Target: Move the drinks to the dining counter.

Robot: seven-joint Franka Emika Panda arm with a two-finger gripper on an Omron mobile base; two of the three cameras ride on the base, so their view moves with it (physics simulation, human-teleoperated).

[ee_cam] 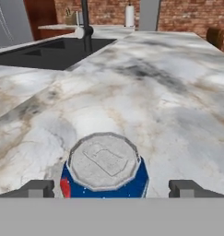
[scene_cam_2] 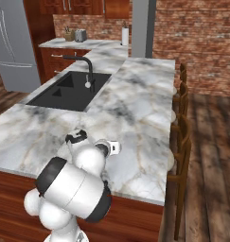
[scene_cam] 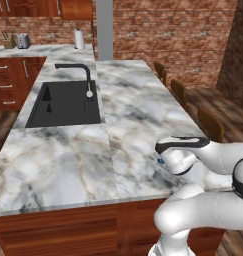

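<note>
A blue-and-red can [ee_cam: 104, 168] with a silver lid, one of the drinks, stands upright on the dining counter [ee_cam: 168, 92] near its front right corner. My gripper [ee_cam: 113, 189] is open, with one dark fingertip on each side of the can and a gap between each tip and the can. In the left base view the hand hangs low over the marble counter [scene_cam: 68, 160], and a small blue patch of the can [scene_cam: 160, 161] shows under it. In the right base view my arm hides the can, above the counter [scene_cam_2: 135, 108].
A black sink [scene_cam: 65, 102] with a black faucet [scene_cam: 85, 75] is set into the counter's far left. Wooden chairs [scene_cam: 210, 122] line the counter's right edge. A paper towel roll [scene_cam: 79, 38] and a toaster [scene_cam: 23, 40] stand on the back counter. A grey fridge [scene_cam_2: 10, 42] stands at left.
</note>
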